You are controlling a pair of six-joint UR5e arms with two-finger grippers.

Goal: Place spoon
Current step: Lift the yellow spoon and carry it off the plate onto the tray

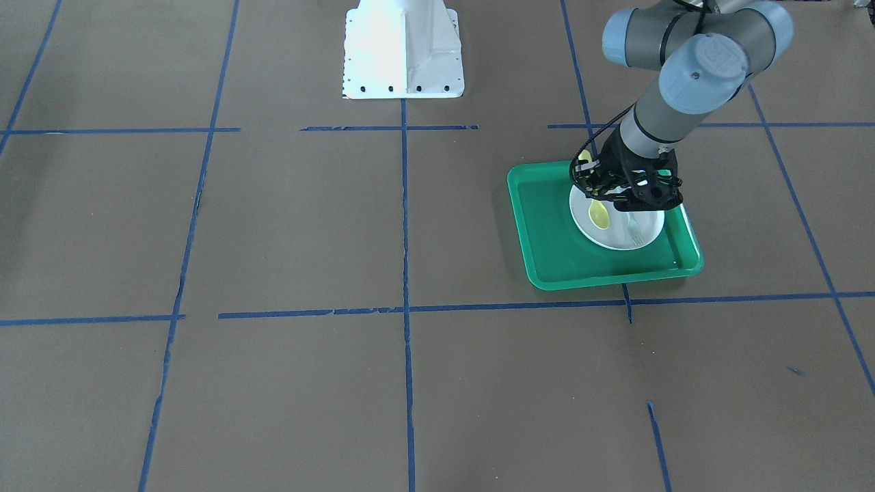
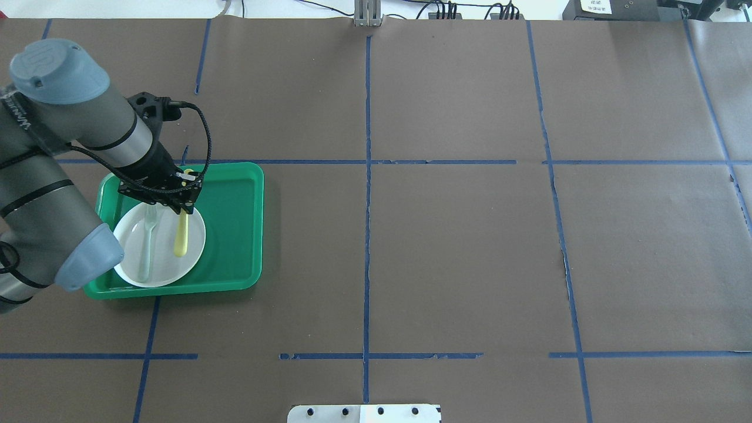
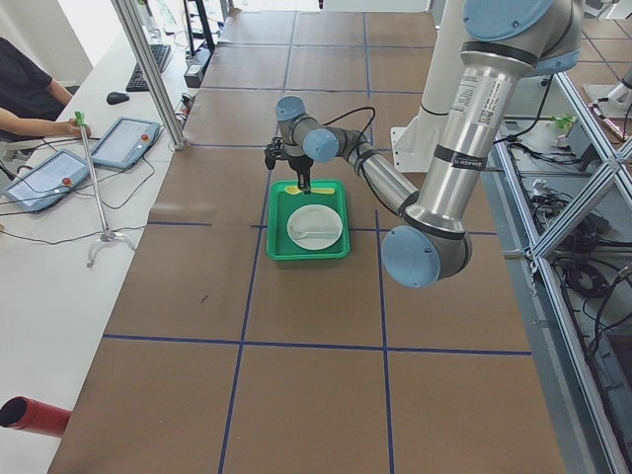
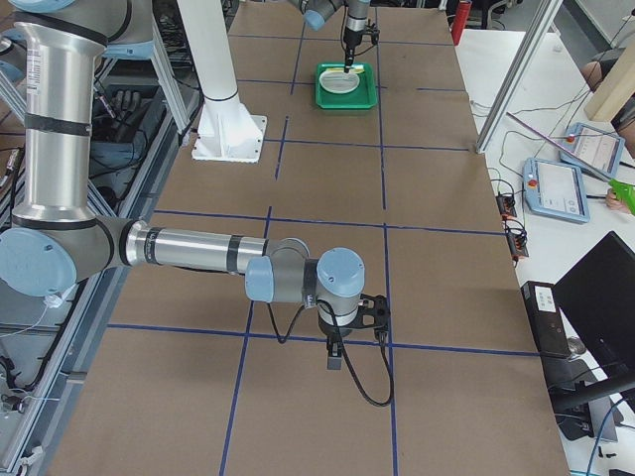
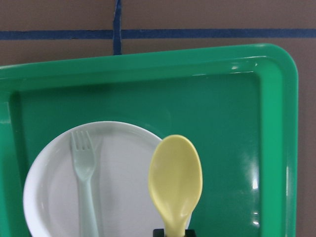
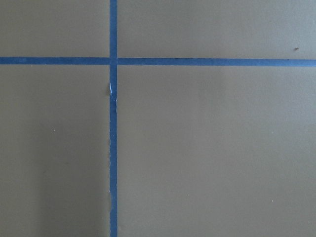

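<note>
the spoon (image 5: 175,180) is light, stiff, smooth plastic, so it could slip. the left jaws are closed on its flat handle, the best place to hold it, over the plate (image 5: 123,192) in the green tray (image 5: 237,123). i cannot tell how the right jaws stand. i see no writing on the spoon.

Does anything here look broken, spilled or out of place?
Nothing is spilled. The one flaw: the brown paper cover is torn along a blue tape line. The fork lies neatly on the white plate, and the left hand grips the spoon.
</note>
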